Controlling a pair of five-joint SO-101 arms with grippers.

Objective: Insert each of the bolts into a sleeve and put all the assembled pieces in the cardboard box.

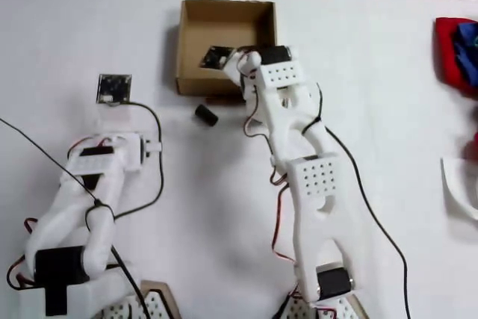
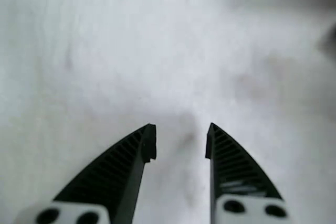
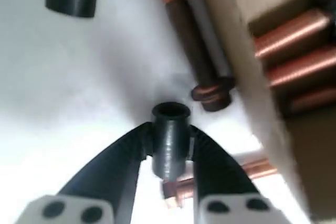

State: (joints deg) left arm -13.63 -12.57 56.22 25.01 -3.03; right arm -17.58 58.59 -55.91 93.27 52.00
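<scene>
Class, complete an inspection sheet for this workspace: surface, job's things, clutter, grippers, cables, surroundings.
Surface: white table.
Job's things: open cardboard box with copper bolts inside; two outside bolts lying by its wall; loose sleeve on the table nearby.
Clutter: red and blue cloth and a white curved piece near the table's edge.
Grippers: left gripper open over bare table; right gripper shut on a held sleeve beside the box.
Cables: black cable loops by the left arm; second cable runs beside the right arm.
Surroundings: dark-clothed legs and brown wooden things beyond the table's far edge.
</scene>
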